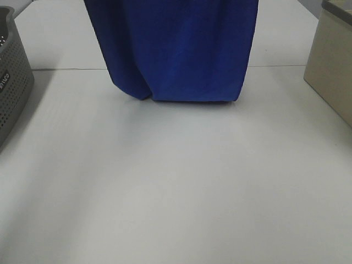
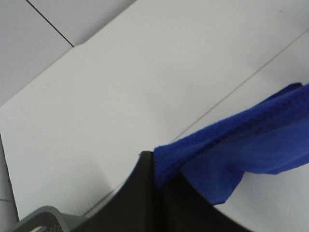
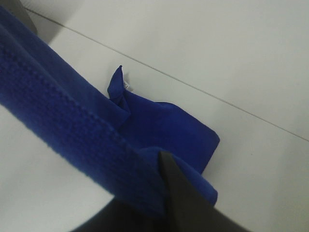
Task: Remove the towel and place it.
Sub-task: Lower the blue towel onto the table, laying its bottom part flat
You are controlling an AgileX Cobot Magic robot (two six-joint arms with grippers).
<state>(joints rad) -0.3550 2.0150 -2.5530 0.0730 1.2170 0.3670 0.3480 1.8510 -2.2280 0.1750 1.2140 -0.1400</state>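
The towel (image 1: 176, 49), royal blue and plush, hangs as a wide sheet down from the top edge of the exterior view. Its lower fold reaches the white table (image 1: 176, 181) at the back centre. Neither gripper shows in that view. In the left wrist view my left gripper (image 2: 157, 166) is shut on a hemmed edge of the towel (image 2: 241, 145), which stretches away from the dark fingers. In the right wrist view my right gripper (image 3: 161, 159) is shut on the stitched hem of the towel (image 3: 58, 116). Below it the cloth bunches on the table, with a small white tag (image 3: 128, 84) at one corner.
A grey perforated basket (image 1: 11, 71) stands at the left edge, and its corner (image 2: 43, 220) also shows in the left wrist view. A beige box (image 1: 330, 60) stands at the right edge. A seam line (image 1: 66, 69) crosses the table behind the towel.
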